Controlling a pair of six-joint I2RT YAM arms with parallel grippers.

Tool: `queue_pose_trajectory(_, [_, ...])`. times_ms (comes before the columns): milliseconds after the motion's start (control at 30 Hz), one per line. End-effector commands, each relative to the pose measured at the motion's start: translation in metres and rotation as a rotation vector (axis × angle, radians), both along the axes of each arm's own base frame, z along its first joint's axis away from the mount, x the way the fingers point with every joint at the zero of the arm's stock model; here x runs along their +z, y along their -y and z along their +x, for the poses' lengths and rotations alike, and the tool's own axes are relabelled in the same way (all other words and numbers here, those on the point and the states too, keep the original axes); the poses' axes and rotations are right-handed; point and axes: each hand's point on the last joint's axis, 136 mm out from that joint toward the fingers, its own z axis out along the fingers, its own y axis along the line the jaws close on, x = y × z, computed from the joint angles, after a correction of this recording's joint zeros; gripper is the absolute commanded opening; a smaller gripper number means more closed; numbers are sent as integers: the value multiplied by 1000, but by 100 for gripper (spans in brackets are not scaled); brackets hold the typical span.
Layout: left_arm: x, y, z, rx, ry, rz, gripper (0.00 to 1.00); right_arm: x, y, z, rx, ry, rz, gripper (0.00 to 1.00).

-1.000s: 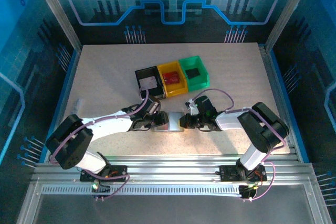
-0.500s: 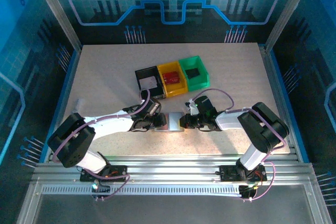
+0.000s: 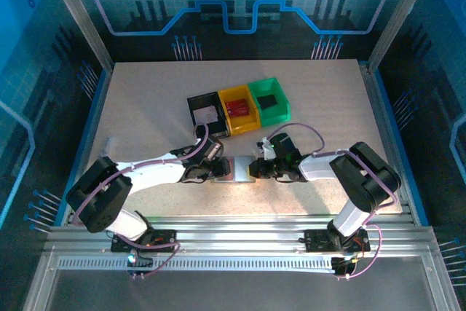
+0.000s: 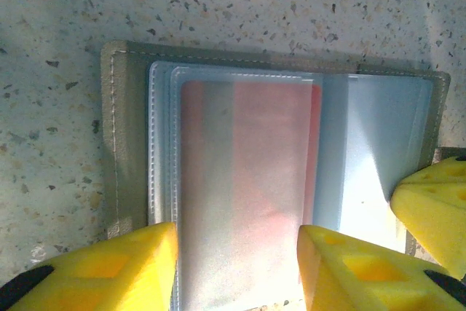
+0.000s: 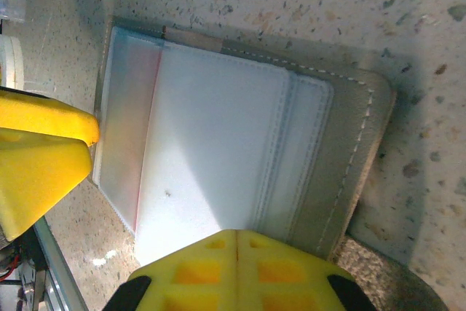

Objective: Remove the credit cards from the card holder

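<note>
— Where is the card holder?

— The card holder (image 3: 237,167) lies opened flat on the desk (image 3: 145,114), toward the near side, just in front of three bins. A pincer stands at each end of it.

— What is the left pincer doing?

— The left pincer (image 4: 237,256) is over the holder's left half with its jaws apart. Its yellow fingertips (image 4: 109,271) lie on top of a see-through sleeve (image 4: 164,143), one over each long edge, so they are not clamped across it. Whether they press down or hang just above it, I cannot tell.

— Any card in sight?

— Yes. A reddish-pink credit card (image 4: 269,143) sits inside that sleeve, between the two fingertips, blurred by the plastic.

— And the right pincer?

— The right pincer (image 5: 237,242) has its jaws together with nothing between them. The closed tip is set against the holder's right half, where the pale sleeves meet the grey cover. From the left wrist, that yellow tip touches the holder's right edge.

— And the bins?

— A black bin (image 3: 191,107), a yellow bin (image 3: 234,92) and a green bin (image 3: 284,107) stand in a row, side against side, behind the holder. A pale piece (image 3: 208,115) lies in the black one, a red piece (image 3: 239,108) in the yellow one and a dark block (image 3: 268,100) in the green one. They are too small to say more.
</note>
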Motion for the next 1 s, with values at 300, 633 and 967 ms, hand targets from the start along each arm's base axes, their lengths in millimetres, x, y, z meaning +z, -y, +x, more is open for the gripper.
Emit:
queue_pose_trajectory(300, [-6,-1,-3,-42,-1,64,47,-19,8,-17,7,-64,-61,0])
queue_pose_trajectory(633, [-9,8,-4,-49,3,65,47,-19,8,-18,9,-62,-62,0])
queue_pose_trajectory(967, [5,25,1,-26,28,-26,47,-21,8,-20,10,-68,-60,0])
